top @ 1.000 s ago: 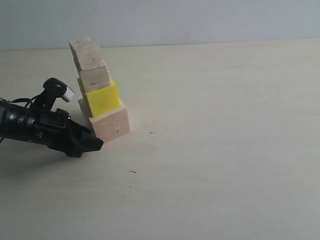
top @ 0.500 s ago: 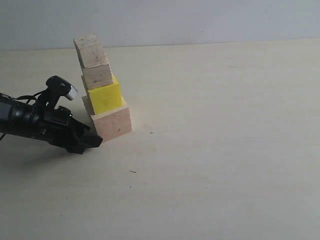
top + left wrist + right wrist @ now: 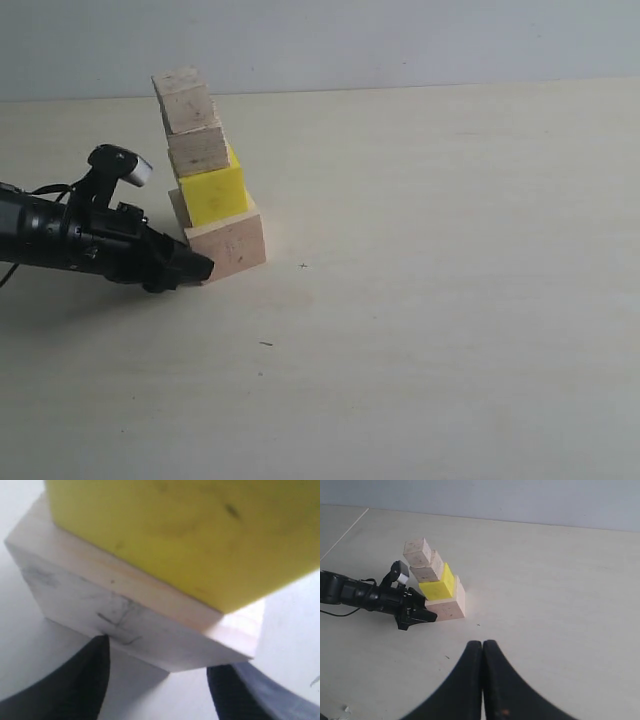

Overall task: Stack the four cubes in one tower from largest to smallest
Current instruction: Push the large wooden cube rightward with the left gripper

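Jaws: my left gripper (image 3: 196, 270) is partly open at the foot of the tower (image 3: 210, 180), pinching nothing; my right gripper (image 3: 483, 646) is pressed together, well apart.
Tower toward the table's (image 3: 450, 300) far left edge: pale wood cube (image 3: 232, 248), light-brown cube (image 3: 198, 152), yellow cube, pinkish cube (image 3: 183, 98), edges askew. Faint pencil scribbles (image 3: 117, 625) on the bottom cube, unreadable.

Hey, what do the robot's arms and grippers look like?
Left arm: black, tubular, with thin black cables and a small white-capped part on top. Left gripper: black, tapering fingers. Right gripper: two glossy black fingers, broad at the base, curving to narrow tips. No markings visible; the right arm is out of view.
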Controlling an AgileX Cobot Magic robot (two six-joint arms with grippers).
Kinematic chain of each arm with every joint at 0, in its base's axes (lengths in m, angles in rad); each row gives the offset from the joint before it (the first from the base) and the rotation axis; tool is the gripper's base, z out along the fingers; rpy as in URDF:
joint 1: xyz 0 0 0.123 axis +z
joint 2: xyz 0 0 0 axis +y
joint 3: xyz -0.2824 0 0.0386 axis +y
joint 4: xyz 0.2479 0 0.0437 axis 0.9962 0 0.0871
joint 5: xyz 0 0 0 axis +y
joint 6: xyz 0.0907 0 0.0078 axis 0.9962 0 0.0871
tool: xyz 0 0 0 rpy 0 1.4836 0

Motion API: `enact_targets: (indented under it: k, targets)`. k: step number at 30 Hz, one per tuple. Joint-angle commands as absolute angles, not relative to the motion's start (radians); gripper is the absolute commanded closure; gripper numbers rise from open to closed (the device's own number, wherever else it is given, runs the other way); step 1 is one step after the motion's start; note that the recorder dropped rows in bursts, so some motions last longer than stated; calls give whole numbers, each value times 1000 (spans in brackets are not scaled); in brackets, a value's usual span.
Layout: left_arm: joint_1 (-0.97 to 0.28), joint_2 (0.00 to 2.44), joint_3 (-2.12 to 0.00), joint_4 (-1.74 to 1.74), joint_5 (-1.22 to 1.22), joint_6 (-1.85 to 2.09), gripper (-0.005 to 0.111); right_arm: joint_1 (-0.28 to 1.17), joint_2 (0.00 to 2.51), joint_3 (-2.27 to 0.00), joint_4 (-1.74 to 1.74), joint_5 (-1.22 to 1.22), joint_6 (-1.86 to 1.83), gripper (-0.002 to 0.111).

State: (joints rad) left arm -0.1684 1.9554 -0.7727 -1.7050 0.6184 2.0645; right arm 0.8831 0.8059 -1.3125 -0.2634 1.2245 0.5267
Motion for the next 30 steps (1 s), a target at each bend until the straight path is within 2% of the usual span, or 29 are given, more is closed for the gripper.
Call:
enact_targets:
  k: [1,30]
  targets:
    - [-173,1948,-778,-1744,632,2060,50,882,803,-1308,-272,1221,526,108]
    - [-173,1948,-886,-1744,597,2085,50,882,803,-1308,-272,1221,537,108]
